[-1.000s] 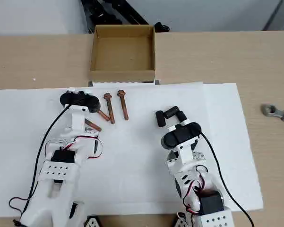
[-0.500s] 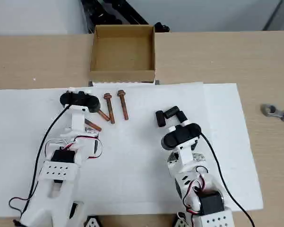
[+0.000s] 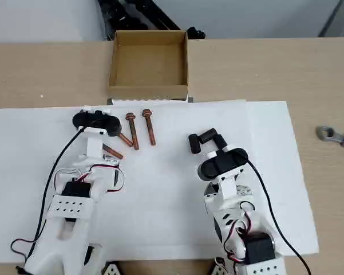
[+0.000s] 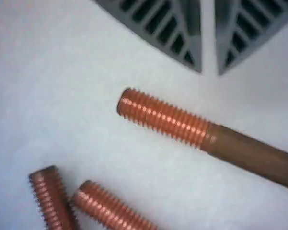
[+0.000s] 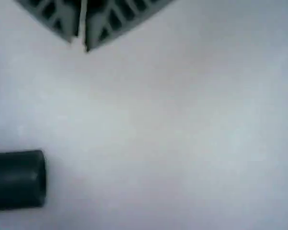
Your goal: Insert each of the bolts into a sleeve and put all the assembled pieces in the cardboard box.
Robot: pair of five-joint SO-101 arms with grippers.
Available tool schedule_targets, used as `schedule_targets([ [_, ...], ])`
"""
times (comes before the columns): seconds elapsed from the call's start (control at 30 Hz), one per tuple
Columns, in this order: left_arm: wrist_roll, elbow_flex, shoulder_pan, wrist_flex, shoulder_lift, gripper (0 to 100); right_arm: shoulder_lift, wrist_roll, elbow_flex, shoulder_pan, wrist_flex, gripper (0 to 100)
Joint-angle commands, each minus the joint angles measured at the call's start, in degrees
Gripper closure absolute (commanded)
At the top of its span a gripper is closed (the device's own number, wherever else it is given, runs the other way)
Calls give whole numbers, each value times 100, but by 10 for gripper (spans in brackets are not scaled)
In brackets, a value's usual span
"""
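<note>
Several copper bolts lie on the white sheet: two side by side (image 3: 131, 130) (image 3: 149, 126) and two (image 3: 113, 152) beside my left arm. My left gripper (image 3: 96, 121) hovers low over them; in the left wrist view its tips (image 4: 208, 69) stand almost together, holding nothing, just above a bolt's threaded end (image 4: 182, 125). Three black sleeves (image 3: 206, 137) lie in a cluster mid-sheet. My right gripper (image 3: 220, 162) sits just in front of them, shut and empty (image 5: 81, 45), with one sleeve end (image 5: 17, 179) nearby. The cardboard box (image 3: 149, 91) stands empty at the back.
The white sheet (image 3: 160, 200) covers most of the wooden table. A metal wrench (image 3: 335, 136) lies off the sheet at the far right. Dark equipment sits behind the box at the table's back edge.
My right arm has shifted slightly to the right. The left arm, bolts and sleeves have not moved.
</note>
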Motion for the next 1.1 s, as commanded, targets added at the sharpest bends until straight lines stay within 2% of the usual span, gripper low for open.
schedule_targets([
  [0.0,35,-22,18,-123,-44,992,-48,-62,-264,31,48,980],
  [0.2,35,-22,18,-123,-44,992,-48,-62,-290,31,277,980],
  [0.63,35,-22,18,-123,-44,992,-48,-325,-360,75,40,979],
  [1.07,35,-22,18,-123,-44,992,-48,88,-387,57,40,980],
])
